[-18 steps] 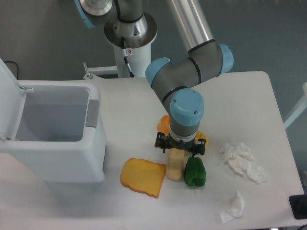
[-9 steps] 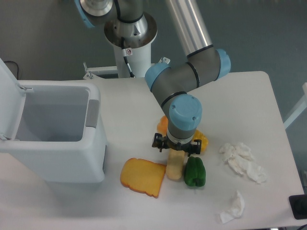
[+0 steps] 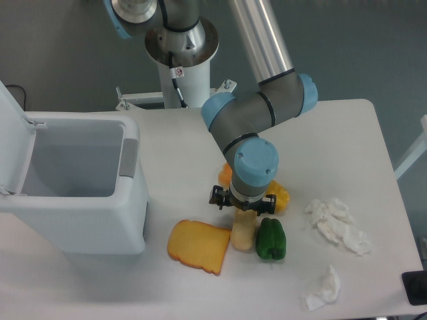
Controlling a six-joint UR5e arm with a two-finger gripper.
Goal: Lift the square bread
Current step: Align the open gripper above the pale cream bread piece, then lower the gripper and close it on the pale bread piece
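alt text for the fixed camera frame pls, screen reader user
A UR5e arm's gripper sits directly over the far end of the square bread, which lies on a white table between a flat orange toast slice and a green pepper. An open white bin stands left; crumpled tissues lie right.

The square bread point(image 3: 243, 233) is pale beige, plain and unmarked. At its nine o'clock the toast slice point(image 3: 198, 246) is orange-yellow with a darker orange edge; at its three o'clock the pepper point(image 3: 271, 239) is deep glossy green. At twelve o'clock, orange and yellow food point(image 3: 280, 197) peeks out from under the arm point(image 3: 253, 123), which is grey with light-blue caps above a black gripper point(image 3: 242, 202). The crumpled tissues point(image 3: 337, 224) are white, the table point(image 3: 333, 147) off-white, and the bin point(image 3: 80, 183) pale blue-grey.
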